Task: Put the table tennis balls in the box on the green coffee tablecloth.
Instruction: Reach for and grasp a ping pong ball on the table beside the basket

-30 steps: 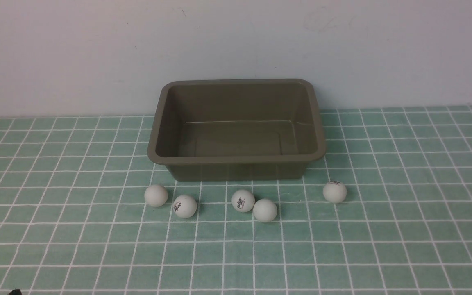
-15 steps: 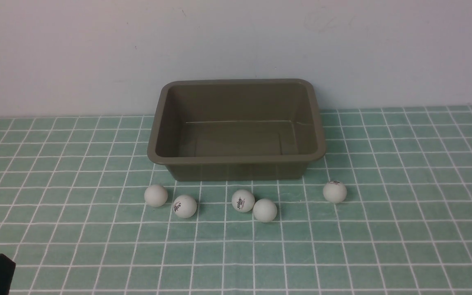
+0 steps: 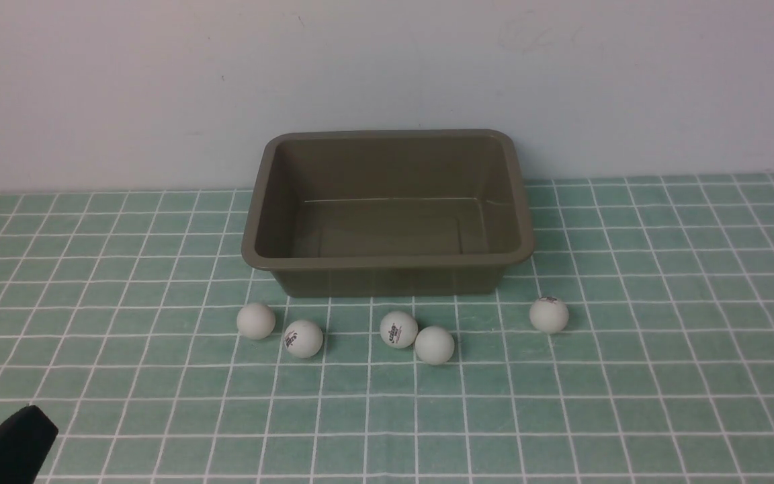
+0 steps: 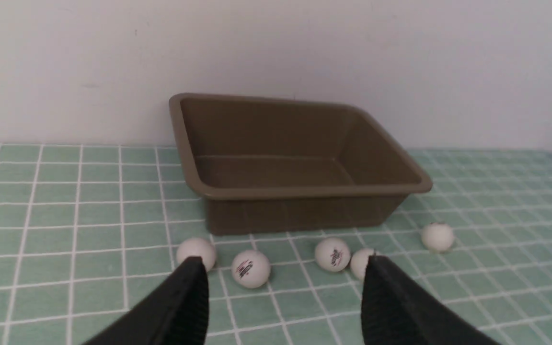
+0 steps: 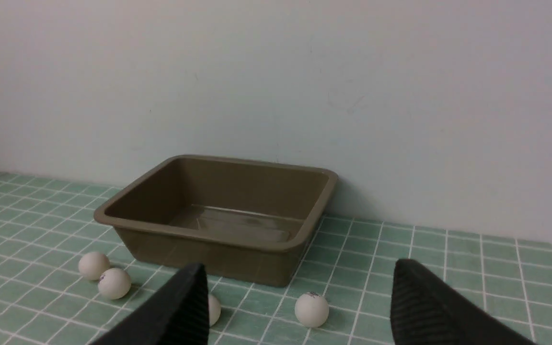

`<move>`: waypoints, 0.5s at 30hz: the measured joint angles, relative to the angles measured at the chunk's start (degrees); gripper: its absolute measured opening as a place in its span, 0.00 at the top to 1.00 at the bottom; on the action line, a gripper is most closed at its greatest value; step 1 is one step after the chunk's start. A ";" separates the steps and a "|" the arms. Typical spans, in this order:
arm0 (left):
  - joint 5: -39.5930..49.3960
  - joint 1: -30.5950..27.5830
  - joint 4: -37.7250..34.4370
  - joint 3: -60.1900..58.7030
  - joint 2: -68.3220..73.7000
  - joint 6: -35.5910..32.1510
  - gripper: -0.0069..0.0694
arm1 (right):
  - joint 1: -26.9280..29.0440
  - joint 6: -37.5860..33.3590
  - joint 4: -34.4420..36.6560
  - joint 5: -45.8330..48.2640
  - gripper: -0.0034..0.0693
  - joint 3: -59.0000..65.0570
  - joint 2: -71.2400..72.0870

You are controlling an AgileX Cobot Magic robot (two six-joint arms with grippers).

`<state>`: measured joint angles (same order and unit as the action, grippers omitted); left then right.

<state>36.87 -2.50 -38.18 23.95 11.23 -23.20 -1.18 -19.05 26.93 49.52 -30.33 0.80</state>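
Five table tennis balls (image 3: 399, 329) lie before the box (image 3: 387, 261), long axis crosswise; left pincer (image 4: 284, 261), right pincer (image 5: 300, 266) spread.

The left gripper (image 4: 283, 261) has two matte black, tapering fingers (image 4: 185, 306), showing as blunt black wedges in the front view's lower left corner. The right gripper (image 5: 299, 264) looks alike, with finely ribbed pads (image 5: 419, 306).

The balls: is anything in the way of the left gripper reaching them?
Nothing visible is. The open left gripper has only bare tablecloth between it and the balls. To go into the box, they must clear its near wall.
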 joint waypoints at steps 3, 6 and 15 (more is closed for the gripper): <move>0.74 0.00 2.72 5.23 7.99 -2.45 0.39 | 0.00 0.00 1.39 -0.24 0.32 0.00 0.00; 0.69 0.00 5.13 9.33 17.51 -6.47 0.39 | 0.00 0.00 5.12 -0.45 0.32 0.00 0.00; 0.43 0.00 -0.15 21.09 49.27 -32.04 0.38 | 0.00 -8.48 16.15 -0.44 0.32 0.06 -7.33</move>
<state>37.30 -2.50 -38.33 45.04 60.50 -55.23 -1.18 -27.53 43.09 49.08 -30.27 -6.53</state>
